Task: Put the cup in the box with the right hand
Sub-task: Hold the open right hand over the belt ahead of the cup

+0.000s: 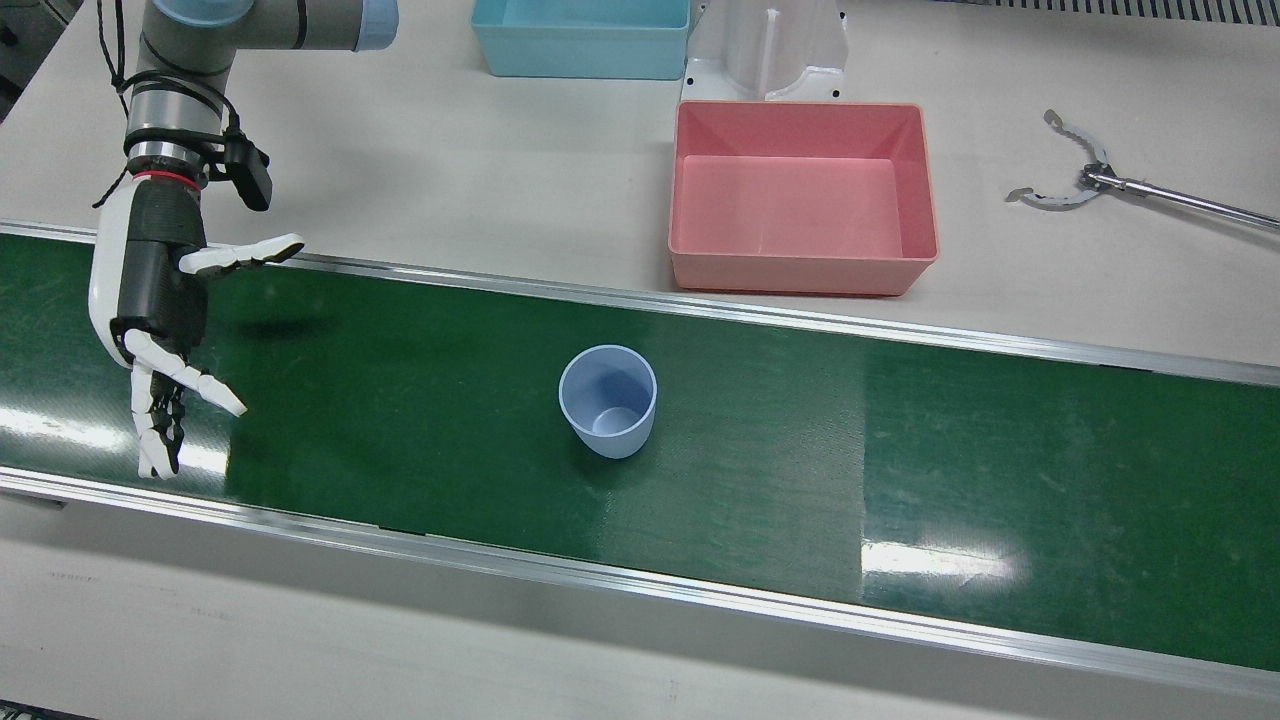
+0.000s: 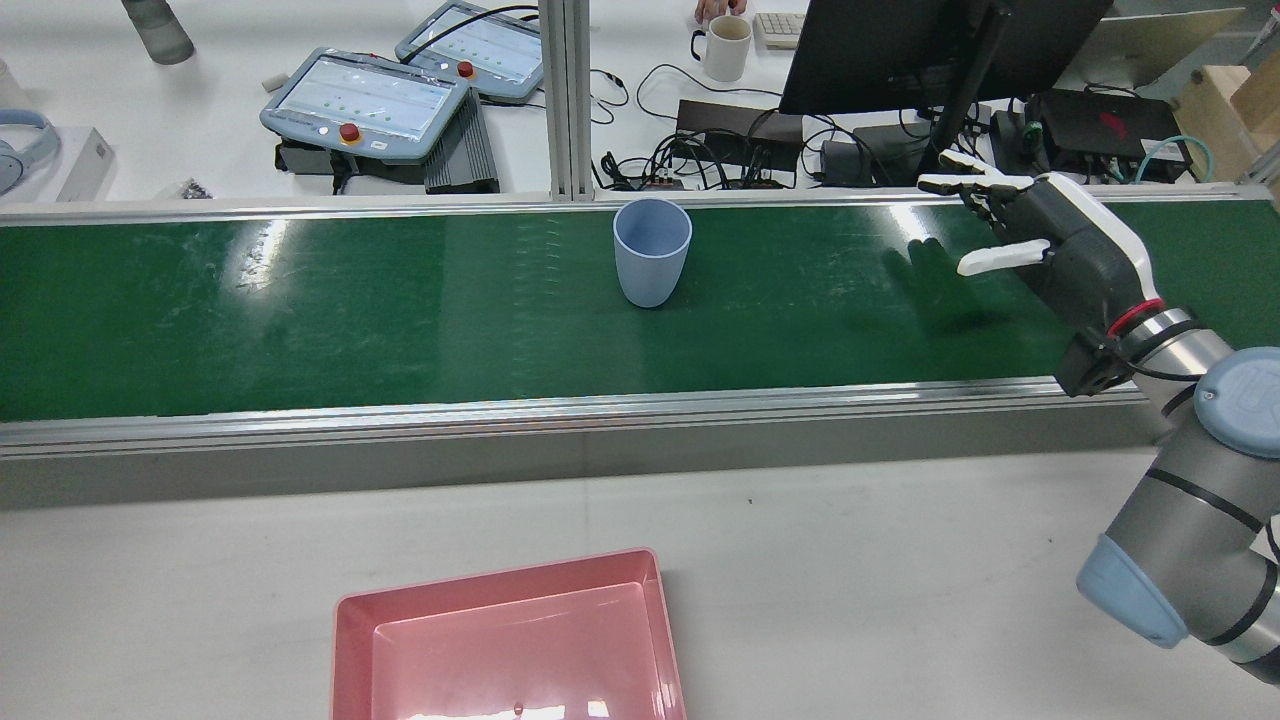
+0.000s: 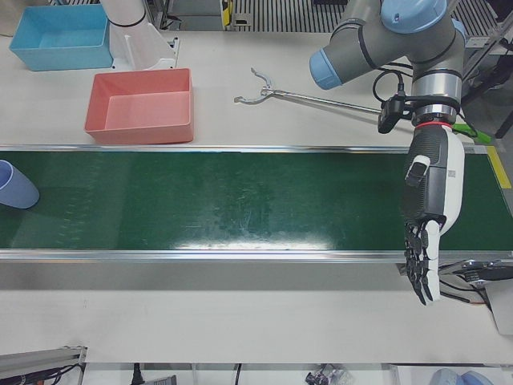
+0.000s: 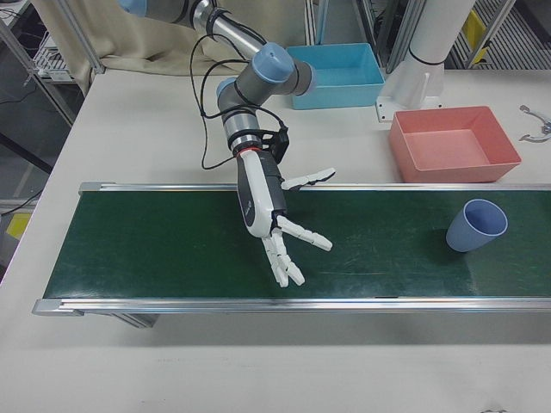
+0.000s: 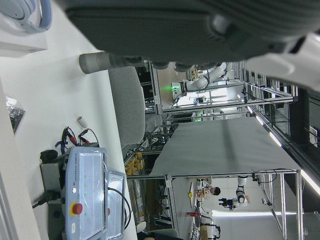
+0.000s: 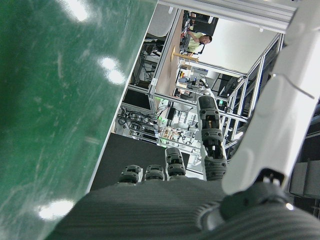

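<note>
progress: nothing done yet, grab and drop both left | blue cup (image 1: 608, 400) sits upright mid green belt (image 1: 1000, 480), well apart from the pink box (image 1: 803, 197) | mouth up, long axis vertical | right hand (image 1: 160, 310) fingers spread, empty, hovers off to the side | left hand (image 3: 429, 216) spread too

Pale blue cup (image 1: 608, 400), upright and empty, on the green conveyor belt (image 1: 400, 400). Pink rectangular box (image 1: 802, 196), open and empty, on the table beside the belt.
</note>
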Available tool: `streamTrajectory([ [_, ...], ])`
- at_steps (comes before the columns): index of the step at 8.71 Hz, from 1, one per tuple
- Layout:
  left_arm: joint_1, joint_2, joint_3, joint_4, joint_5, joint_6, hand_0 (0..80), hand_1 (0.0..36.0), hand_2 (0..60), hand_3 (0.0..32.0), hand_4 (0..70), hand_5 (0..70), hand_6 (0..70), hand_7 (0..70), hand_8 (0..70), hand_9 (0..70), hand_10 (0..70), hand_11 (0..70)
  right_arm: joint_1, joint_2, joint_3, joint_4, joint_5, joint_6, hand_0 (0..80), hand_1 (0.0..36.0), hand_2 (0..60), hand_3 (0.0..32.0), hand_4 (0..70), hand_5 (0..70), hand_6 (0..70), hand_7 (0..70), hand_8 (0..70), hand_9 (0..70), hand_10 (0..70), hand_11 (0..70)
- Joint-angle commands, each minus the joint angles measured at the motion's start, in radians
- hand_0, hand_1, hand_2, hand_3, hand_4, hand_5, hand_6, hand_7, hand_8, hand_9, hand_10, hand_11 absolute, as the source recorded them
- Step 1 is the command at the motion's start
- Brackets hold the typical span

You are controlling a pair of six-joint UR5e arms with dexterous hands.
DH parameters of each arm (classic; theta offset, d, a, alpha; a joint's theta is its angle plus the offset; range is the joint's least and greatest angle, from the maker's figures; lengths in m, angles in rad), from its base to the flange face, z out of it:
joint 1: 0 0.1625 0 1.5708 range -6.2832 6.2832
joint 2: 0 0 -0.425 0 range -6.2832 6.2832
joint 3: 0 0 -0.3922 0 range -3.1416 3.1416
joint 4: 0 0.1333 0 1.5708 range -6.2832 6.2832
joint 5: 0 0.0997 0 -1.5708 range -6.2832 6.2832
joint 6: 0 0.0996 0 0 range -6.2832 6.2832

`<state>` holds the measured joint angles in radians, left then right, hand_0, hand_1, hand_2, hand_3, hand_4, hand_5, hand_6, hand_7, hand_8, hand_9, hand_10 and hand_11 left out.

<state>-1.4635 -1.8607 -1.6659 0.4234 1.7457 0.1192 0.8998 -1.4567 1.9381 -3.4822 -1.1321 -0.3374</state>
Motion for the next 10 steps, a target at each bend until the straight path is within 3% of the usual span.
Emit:
streamTrajectory([
  [1,-0.001,0.000,0.000,0.000,0.000,-0.001,0.0,0.0,0.0,0.0,0.0,0.0,0.0,0.0,0.0,0.0,0.0,0.0,0.001,0.006,-0.001,0.000,-0.002,0.000,52.4,9.1,0.0,0.0,25.8,4.9,5.2,16.5,2.7,5.6,3.4,6.5],
  [10,-0.001,0.000,0.000,0.000,0.000,0.000,0.0,0.0,0.0,0.0,0.0,0.0,0.0,0.0,0.0,0.0,0.0,0.0,0.002,0.007,0.027,-0.002,-0.002,0.005,52.4,9.2,0.0,0.0,26.1,5.0,5.3,17.3,2.8,5.7,3.7,6.8],
])
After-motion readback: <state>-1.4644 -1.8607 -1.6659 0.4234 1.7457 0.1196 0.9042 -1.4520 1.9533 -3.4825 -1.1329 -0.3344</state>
